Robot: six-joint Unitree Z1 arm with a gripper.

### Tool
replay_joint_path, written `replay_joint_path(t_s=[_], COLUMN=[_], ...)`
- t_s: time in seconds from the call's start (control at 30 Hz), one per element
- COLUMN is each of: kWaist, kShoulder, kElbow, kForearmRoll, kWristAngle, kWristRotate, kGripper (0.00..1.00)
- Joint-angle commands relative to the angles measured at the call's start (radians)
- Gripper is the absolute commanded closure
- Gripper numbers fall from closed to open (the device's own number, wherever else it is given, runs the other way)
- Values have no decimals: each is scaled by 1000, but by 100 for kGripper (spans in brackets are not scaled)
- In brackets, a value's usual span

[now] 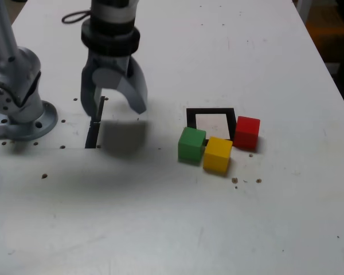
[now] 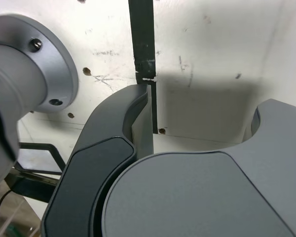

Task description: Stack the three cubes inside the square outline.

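Three cubes sit around the square outline (image 1: 211, 111) on the white table, right of centre in the exterior view. The green cube (image 1: 191, 144) and yellow cube (image 1: 218, 153) stand side by side at the outline's front edge, covering part of it. The red cube (image 1: 247, 132) stands against the outline's right side. My gripper (image 1: 113, 109) hangs well to the exterior view's left of them, pointing down, open, with nothing between its fingers. In the wrist view the gripper (image 2: 202, 108) shows only bare table and shadow between its jaws; no cube is in that view.
The arm's grey base (image 1: 23, 114) is bolted at the exterior view's left. A thin black strip (image 1: 94, 129) lies under the gripper, also seen as the strip (image 2: 142, 39) in the wrist view. A black cable loop (image 1: 77, 17) hangs from the arm. Small crumbs (image 1: 235, 180) lie near the yellow cube.
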Motion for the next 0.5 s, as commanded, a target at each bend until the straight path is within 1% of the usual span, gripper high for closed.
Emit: replay_joint_path(t_s=[0.0, 0.3, 0.47], kWaist=[-1, 9, 12], kShoulder=[-8, -10, 14], kElbow=[-25, -152, -243], kForearmRoll=[22, 130, 188], kWristAngle=[9, 42, 63], kWristRotate=[-1, -9, -7], kGripper=[23, 23, 23])
